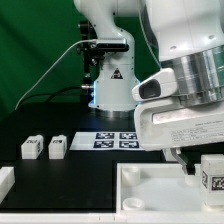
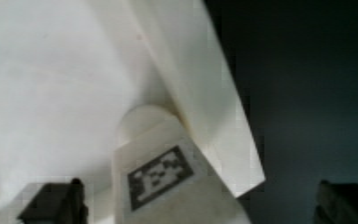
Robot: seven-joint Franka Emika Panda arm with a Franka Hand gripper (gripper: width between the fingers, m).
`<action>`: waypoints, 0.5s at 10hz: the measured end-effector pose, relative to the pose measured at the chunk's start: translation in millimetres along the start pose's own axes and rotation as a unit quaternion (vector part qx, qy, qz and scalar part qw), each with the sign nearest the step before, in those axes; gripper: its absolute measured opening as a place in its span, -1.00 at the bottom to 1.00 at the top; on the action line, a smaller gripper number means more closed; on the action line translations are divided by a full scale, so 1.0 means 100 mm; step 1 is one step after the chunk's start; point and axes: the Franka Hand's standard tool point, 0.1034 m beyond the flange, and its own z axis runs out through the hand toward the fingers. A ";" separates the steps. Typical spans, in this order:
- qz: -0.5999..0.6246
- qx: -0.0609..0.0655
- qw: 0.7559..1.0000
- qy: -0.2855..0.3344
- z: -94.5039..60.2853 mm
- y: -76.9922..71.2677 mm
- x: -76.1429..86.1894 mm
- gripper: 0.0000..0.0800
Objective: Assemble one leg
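Note:
A leg (image 2: 158,168), a small white block with a black-and-white tag, stands at a corner of the large white tray-like piece (image 2: 51,90). It sits between my two dark fingertips (image 2: 51,202) without touching either. My gripper (image 2: 197,206) is open around it. In the exterior view this leg (image 1: 212,172) is at the right, just under my gripper (image 1: 198,160), over the tray-like piece (image 1: 150,195). Two more legs (image 1: 31,147) (image 1: 57,146) lie side by side on the black table at the exterior view's left.
The marker board (image 1: 117,139) lies in the middle of the table before the robot base (image 1: 110,85). Another white part (image 1: 5,180) shows at the left edge. A green backdrop stands behind.

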 end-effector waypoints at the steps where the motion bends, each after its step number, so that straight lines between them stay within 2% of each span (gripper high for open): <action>1: -0.030 -0.008 0.999 0.005 0.00 -0.02 0.01 0.62; 2: 0.000 -0.003 1.000 0.004 0.00 -0.02 0.01 0.62; 3: 0.011 -0.002 1.000 0.004 0.00 -0.02 0.01 0.40; 4: 0.072 0.003 0.997 0.003 0.00 -0.04 0.00 -0.06; 5: 0.119 0.003 0.993 0.000 0.00 -0.02 -0.02 -0.06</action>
